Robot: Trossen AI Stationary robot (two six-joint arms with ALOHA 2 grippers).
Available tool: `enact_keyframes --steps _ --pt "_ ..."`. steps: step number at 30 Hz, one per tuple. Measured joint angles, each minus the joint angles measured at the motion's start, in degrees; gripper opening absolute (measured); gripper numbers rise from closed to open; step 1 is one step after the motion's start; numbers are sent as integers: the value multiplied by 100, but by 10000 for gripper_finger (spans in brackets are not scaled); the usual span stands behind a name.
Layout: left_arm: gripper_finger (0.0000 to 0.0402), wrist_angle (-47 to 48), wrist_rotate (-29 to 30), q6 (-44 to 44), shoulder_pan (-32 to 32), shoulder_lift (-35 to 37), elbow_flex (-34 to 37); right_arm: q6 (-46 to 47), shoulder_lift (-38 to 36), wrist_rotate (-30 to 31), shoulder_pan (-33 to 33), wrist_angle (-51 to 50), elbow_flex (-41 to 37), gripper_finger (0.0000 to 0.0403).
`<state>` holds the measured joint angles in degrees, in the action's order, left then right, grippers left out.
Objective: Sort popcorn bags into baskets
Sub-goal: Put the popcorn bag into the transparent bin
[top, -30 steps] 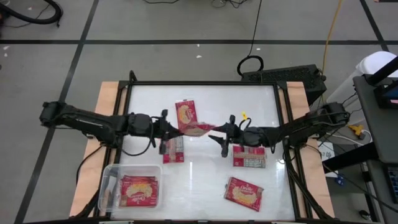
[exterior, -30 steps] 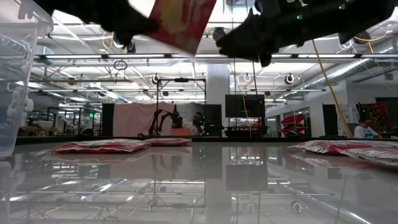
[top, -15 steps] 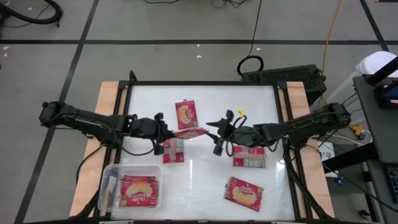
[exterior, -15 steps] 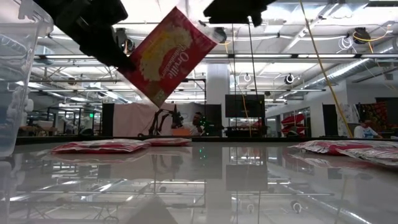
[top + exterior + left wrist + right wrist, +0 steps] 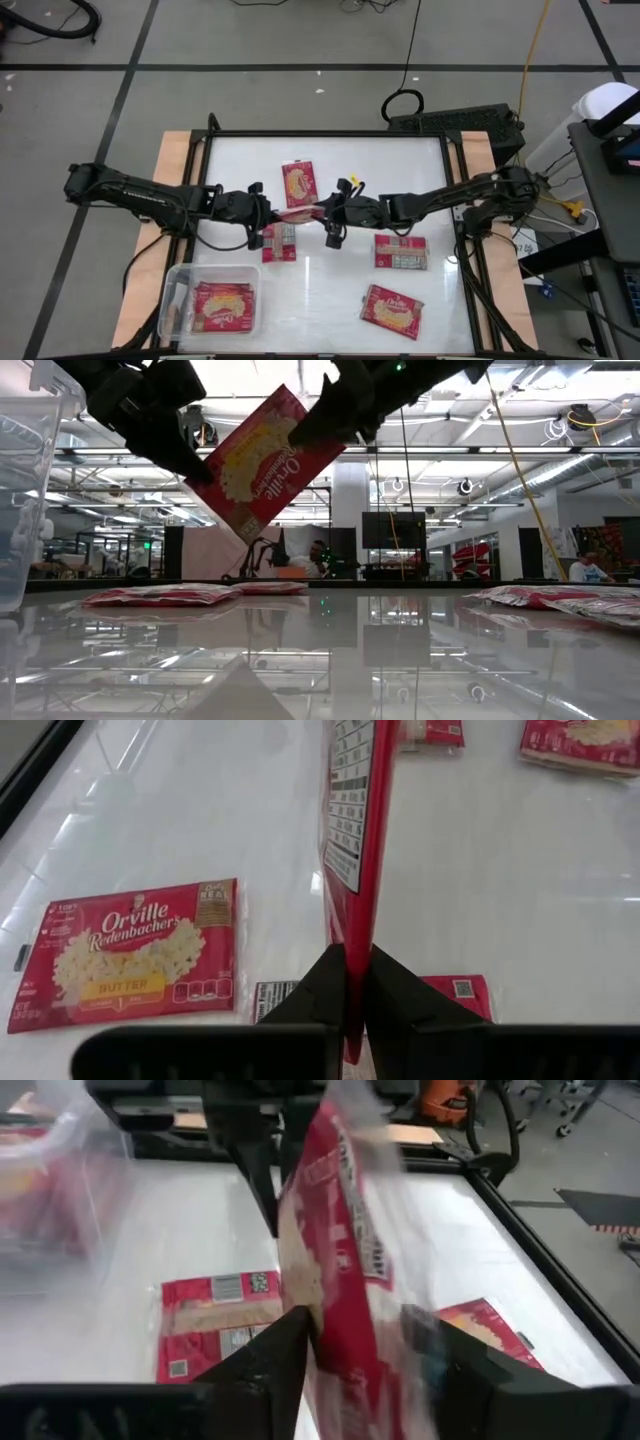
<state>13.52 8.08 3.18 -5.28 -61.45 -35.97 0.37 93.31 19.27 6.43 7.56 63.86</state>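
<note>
A red popcorn packet (image 5: 262,460) is in the air over the table's middle, standing on edge with its yellow picture toward the near side. My left gripper (image 5: 266,216) is shut on its left end. My right gripper (image 5: 327,218) is open at the packet's right end (image 5: 312,422), one finger on each side of it (image 5: 350,1320). Other packets lie flat: one face up (image 5: 300,182), one back up (image 5: 278,243), one back up (image 5: 402,252), one face up (image 5: 392,310). The clear tub (image 5: 176,290) sits at the near left corner with packets (image 5: 222,305) in it. My left gripper pinches the packet's left end (image 5: 349,935) between its two fingers (image 5: 322,988), coming from the table's left, slanting down, at an angle to the packet. The packet is lifted clear, on edge, and slants upward toward the right. Whether my right gripper touches the packet, I cannot tell.
Wooden side rails (image 5: 172,180) and a dark frame (image 5: 330,133) border the glossy white table. There is bare table (image 5: 330,290) between the tub and the near right packet. Beyond the far edge is a workshop with a person far off (image 5: 585,568).
The packet has swung down from high and steep to a gentler slant, its left end staying in my left gripper. My right gripper moved left with fingers spread, and its fingers now stand around the packet's right end.
</note>
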Motion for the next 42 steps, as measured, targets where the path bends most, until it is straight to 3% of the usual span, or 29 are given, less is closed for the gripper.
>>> enact_keyframes --steps 4,10,13,18,23,26,34,39,42 --pt "24 19 17 38 4 0 0 -146 40 2 -6 -60 2 114" --pt "27 -34 103 162 -1 0 0 -275 37 -89 7 -191 4 18" --pt "47 -49 125 323 -8 0 0 -232 34 -187 9 -239 4 15" --pt "117 33 157 593 -10 5 -2 81 -165 -162 58 -530 -250 21" --pt "173 47 428 791 -12 37 -2 483 -621 -148 145 -402 -858 7" --pt "188 -241 522 747 -20 34 -2 704 -861 -149 156 326 -1396 11" --pt "195 -1060 544 378 -201 -22 -2 779 -969 -138 156 3950 -2894 12" --pt "195 -1868 786 217 -203 -32 0 657 -959 -142 153 4759 -3149 12" --pt "195 -2556 624 -65 -195 -193 -3 470 -959 -235 153 5056 -3158 12"
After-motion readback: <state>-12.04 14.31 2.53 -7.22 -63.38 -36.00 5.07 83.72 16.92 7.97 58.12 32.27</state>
